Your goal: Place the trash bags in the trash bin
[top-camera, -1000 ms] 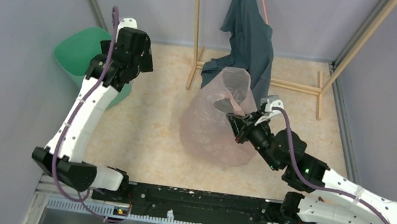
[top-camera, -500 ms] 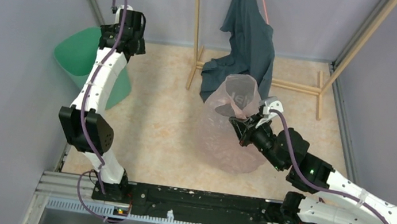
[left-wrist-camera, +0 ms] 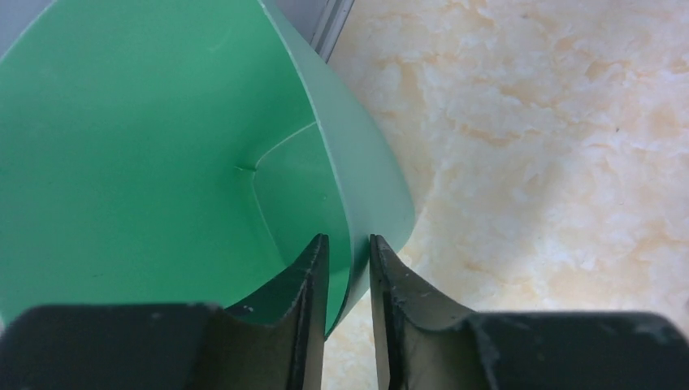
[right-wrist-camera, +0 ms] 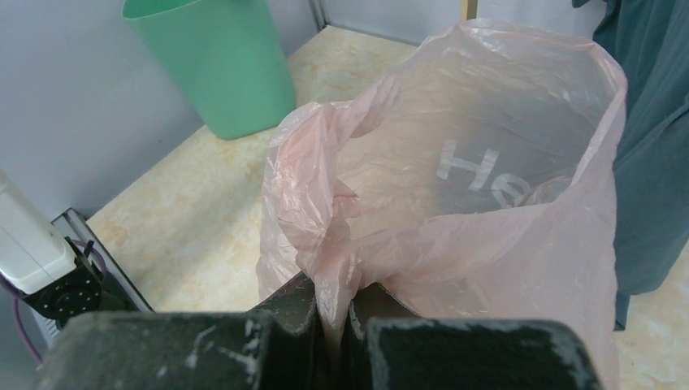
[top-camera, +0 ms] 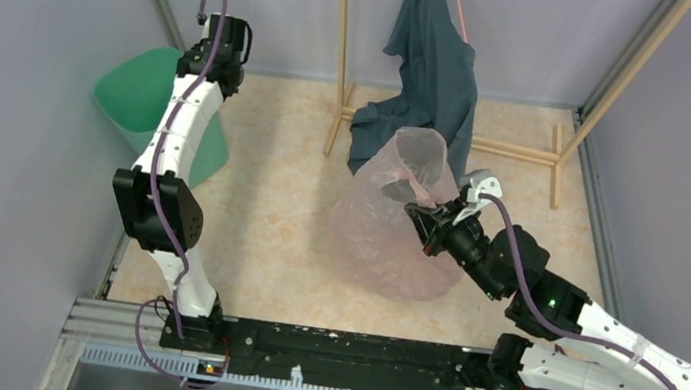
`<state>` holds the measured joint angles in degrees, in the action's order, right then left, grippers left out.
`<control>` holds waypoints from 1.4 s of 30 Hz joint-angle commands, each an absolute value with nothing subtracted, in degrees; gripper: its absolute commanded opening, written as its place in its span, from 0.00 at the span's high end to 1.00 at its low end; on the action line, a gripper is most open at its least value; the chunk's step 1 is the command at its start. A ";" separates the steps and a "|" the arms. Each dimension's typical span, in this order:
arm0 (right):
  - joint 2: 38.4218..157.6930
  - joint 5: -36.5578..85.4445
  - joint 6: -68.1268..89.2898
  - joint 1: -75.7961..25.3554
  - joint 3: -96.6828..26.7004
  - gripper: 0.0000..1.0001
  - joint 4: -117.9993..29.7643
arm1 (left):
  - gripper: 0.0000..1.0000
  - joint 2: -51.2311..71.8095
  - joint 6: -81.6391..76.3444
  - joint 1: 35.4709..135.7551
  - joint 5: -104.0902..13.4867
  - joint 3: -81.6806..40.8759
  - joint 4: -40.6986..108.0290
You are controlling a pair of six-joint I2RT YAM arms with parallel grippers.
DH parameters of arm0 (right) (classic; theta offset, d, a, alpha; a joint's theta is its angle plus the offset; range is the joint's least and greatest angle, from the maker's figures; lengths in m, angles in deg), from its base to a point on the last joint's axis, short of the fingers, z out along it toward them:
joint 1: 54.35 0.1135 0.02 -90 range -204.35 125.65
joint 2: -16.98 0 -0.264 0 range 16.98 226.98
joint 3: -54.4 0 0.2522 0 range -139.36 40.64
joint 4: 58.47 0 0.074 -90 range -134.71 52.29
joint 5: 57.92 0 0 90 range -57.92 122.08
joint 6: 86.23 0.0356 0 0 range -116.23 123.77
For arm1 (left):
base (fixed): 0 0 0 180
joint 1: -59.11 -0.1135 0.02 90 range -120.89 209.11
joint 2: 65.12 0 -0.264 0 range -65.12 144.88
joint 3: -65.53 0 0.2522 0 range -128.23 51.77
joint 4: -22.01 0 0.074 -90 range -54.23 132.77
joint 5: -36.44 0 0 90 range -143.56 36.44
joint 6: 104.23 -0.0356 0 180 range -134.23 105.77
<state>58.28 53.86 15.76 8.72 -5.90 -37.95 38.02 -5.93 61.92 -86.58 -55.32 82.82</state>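
Left arm has reached the trash bin (top-camera: 133,91); trash bag (top-camera: 385,246) shifted only slightly right.
Right jaws pinched shut on the bag's mouth, mid counter (top-camera: 258,214); left jaws astride the bin rim, nearly closed, grip unclear; steady the bin, carry the bag over mouth-open.

trash bin (top-camera: 133,91): partly behind left arm (top-camera: 179,123) | trash bag (right-wrist-camera: 487,244) lettering: cut by fold | garment (top-camera: 434,66): top cropped

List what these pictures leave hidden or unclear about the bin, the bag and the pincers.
- Left wrist view: whether the left pincer squeezes the bin wall or merely straddles it; the gaps are too narrow to tell.
- Right wrist view: the print on the bag past "He"; a fold covers it.
- Top view: part of the bin; the left arm covers it.
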 commanded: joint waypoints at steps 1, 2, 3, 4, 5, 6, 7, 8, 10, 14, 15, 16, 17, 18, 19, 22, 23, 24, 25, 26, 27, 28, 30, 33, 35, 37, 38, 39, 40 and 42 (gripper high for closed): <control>57.25 54.79 15.62 8.01 -8.33 1.00 -38.61 | 0.76 35.52 -7.39 61.84 -86.55 -55.77 82.56; 57.23 54.84 16.08 7.97 -8.56 1.00 -38.34 | 0.82 35.23 -7.41 61.84 -85.62 -55.90 83.27; 57.23 54.77 16.56 7.97 -8.84 1.00 -38.08 | 0.88 34.96 -7.29 61.84 -84.31 -55.99 84.03; 57.23 54.60 17.07 7.99 -8.99 1.00 -37.96 | 0.93 34.05 -7.12 61.89 -83.11 -55.65 84.59; 57.22 54.43 17.53 7.97 -9.21 1.00 -37.87 | 0.96 33.04 -6.98 61.92 -82.13 -55.08 84.94; 57.31 54.33 18.02 7.97 -9.38 1.00 -37.86 | 1.00 31.96 -6.56 61.99 -81.46 -54.64 85.70; 57.29 54.34 18.36 7.97 -9.54 1.00 -37.86 | 1.00 30.79 -6.05 62.01 -80.68 -54.28 86.34; 57.39 54.44 18.58 7.97 -9.72 1.00 -37.86 | 1.00 29.33 -5.45 62.09 -79.67 -53.57 86.79; 57.60 54.72 18.77 7.97 -10.32 1.00 -37.81 | 1.00 26.53 -4.96 62.50 -76.75 -51.99 87.69; 58.57 56.06 17.94 7.97 -12.16 1.00 -37.09 | 1.00 20.66 -3.33 65.66 -70.47 -48.91 89.77; 59.02 56.44 17.49 7.99 -12.89 1.00 -36.68 | 1.00 19.33 -2.94 66.76 -69.25 -48.49 90.27; 59.44 56.72 17.15 7.97 -13.85 1.00 -36.29 | 1.00 18.06 -2.52 67.96 -67.75 -47.91 90.49; 59.84 56.85 16.78 7.97 -14.76 1.00 -35.99 | 1.00 16.80 -2.25 70.08 -66.88 -47.25 90.50; 60.25 56.92 16.52 7.97 -15.60 1.00 -35.87 | 1.00 15.52 -1.58 72.04 -66.69 -46.60 90.60; 60.63 56.85 16.31 7.97 -16.29 1.00 -35.76 | 1.00 14.47 -0.95 74.08 -66.67 -46.02 90.80; 61.77 56.98 16.20 7.97 -18.45 1.00 -35.15 | 1.00 12.57 1.79 79.38 -66.36 -45.72 93.41; 62.25 57.07 16.12 8.02 -19.71 1.00 -34.61 | 1.00 11.86 3.01 80.83 -65.48 -45.18 93.83; 62.70 57.25 16.17 7.97 -20.72 1.00 -33.99 | 1.00 11.12 3.83 82.34 -64.34 -44.14 93.61; 63.13 57.67 16.16 7.98 -21.87 1.00 -33.39 | 1.00 10.41 4.82 84.14 -64.02 -43.11 93.12; 63.46 58.05 16.16 7.98 -23.04 1.00 -32.93 | 1.00 9.65 6.16 85.93 -63.76 -41.82 92.40; 63.70 58.40 16.12 8.00 -24.13 1.00 -32.60 | 1.00 9.26 6.95 88.07 -62.98 -40.75 91.37; 63.85 58.71 16.15 8.00 -25.47 1.00 -32.37 | 1.00 9.09 8.31 90.20 -62.63 -39.71 90.50; 64.06 59.20 15.93 7.97 -28.06 1.00 -31.90 | 1.00 9.29 10.82 94.68 -62.47 -37.90 88.50; 64.32 59.90 15.16 7.97 -31.48 1.00 -31.69 | 1.00 10.91 13.43 101.99 -64.00 -36.78 86.00; 64.79 60.59 14.78 7.99 -33.76 1.00 -30.86 | 1.00 12.86 15.23 106.31 -67.47 -39.51 87.28; 65.05 60.53 14.67 7.99 -35.93 1.00 -30.36 | 0.99 14.22 16.00 109.11 -68.51 -41.83 88.67; 65.17 60.36 14.67 7.97 -36.98 1.00 -30.37 | 0.90 14.29 16.16 109.91 -68.13 -42.25 88.65; 65.35 60.04 14.67 7.97 -37.85 1.00 -30.53 | 0.82 14.03 16.21 110.47 -67.46 -42.43 88.58; 65.58 59.63 14.60 7.97 -38.83 1.00 -30.76 | 0.71 13.47 16.24 110.86 -66.80 -42.45 88.26; 66.46 58.74 14.64 8.00 -40.84 1.00 -31.21 | 0.50 11.43 16.01 111.05 -65.27 -42.41 87.71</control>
<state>65.18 59.11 15.67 8.48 -36.00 -30.39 15.02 14.26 110.58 -66.21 -39.21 91.08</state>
